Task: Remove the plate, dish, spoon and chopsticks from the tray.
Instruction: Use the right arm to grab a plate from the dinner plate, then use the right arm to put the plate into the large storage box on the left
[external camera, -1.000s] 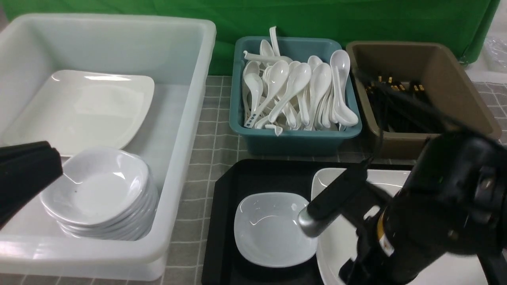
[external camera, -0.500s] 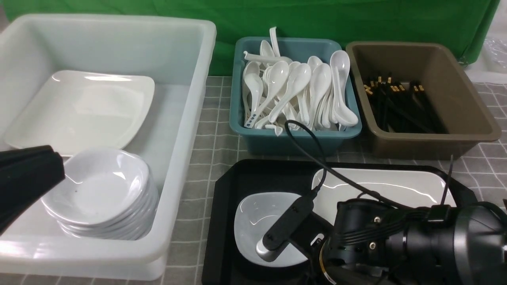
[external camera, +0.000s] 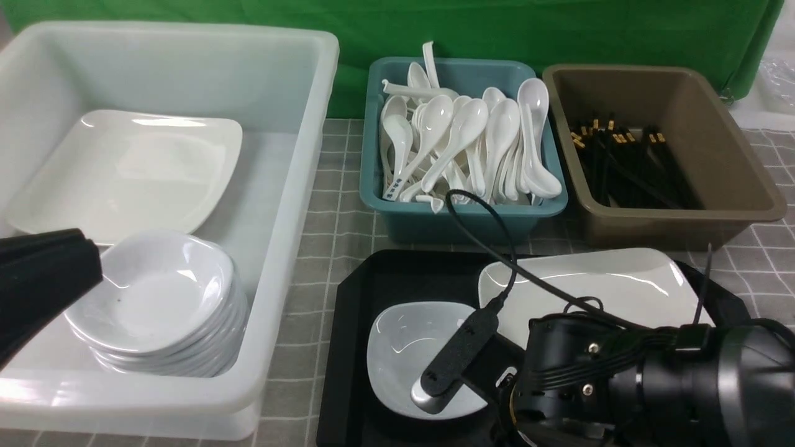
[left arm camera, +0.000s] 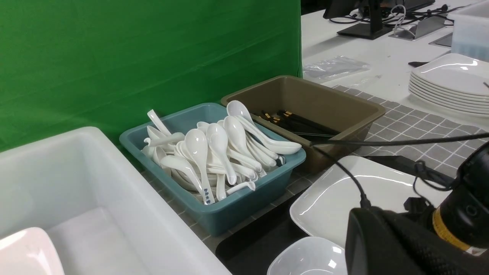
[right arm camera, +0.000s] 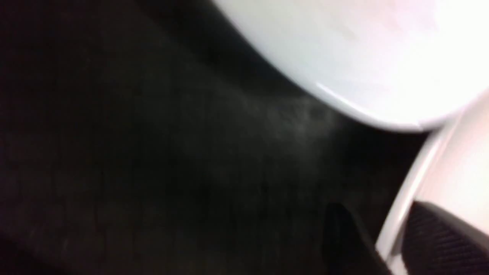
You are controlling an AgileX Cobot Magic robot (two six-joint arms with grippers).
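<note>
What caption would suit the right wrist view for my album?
Right hand closes on the plate's rim, beside the dish on the tray.

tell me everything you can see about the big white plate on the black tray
The plate is large, glossy white, ceramic-looking, squarish with rounded corners, curved edges and a shallow well, empty. It sits over the right half of the black tray, beside the small dish, and looks slightly tipped rather than flat. The right arm hides its near part in the front view. The right wrist view shows the right pincer with a finger on each side of its rim, closing on it.
</note>
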